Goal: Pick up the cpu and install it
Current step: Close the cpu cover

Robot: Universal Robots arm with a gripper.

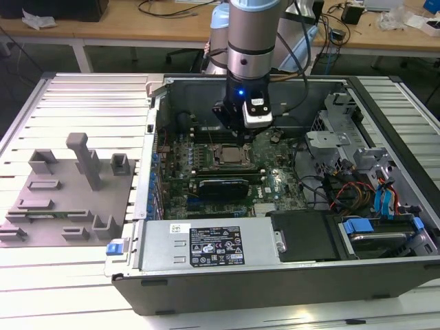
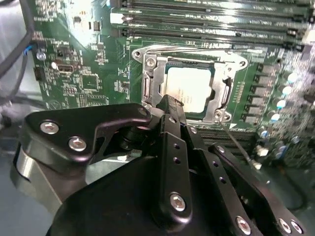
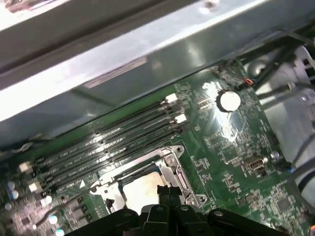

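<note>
Silvery-white metal tops the cpu, which lies flat inside the dark socket frame on the green motherboard. The board sits in the open computer case, which rests on the ribbed counter. The gripper hangs just above the socket's edge, its two fingertips pressed together with nothing between them, clear of the chip. The chip looks light, thin and quite stiff. Its smooth lid would likely be slippery under hard pads, and its underside and the socket contacts beneath are probably easy to damage if it is tilted or dragged. The best hold would seem to be a gentle pinch across two opposite edges, keeping it level. Seated as it is, the metal rim leaves little of those edges exposed.
</note>
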